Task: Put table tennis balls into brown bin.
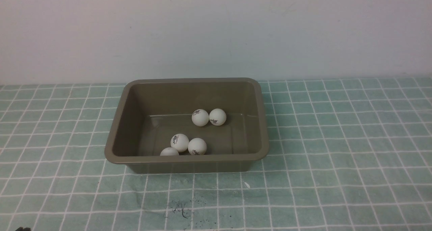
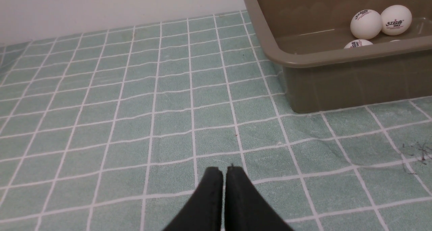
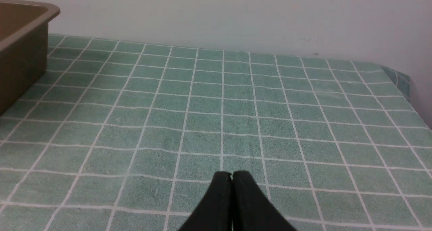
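Five small white table tennis balls (image 1: 189,133) sit inside the olive-brown plastic bin (image 1: 263,123); both black grippers, left (image 2: 224,172) and right (image 3: 232,175), are clenched empty, so nothing seems left but resting clear.

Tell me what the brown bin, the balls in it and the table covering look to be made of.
Brown bin: likely moulded plastic, since its glossy walls reflect and its corners and rim are rounded. Table tennis balls: matte white, smooth, with printed logos, probably thin celluloid-type plastic. Table covering: green cloth with a white grid; its nappy, towel-like texture and slight wrinkles suggest fabric.
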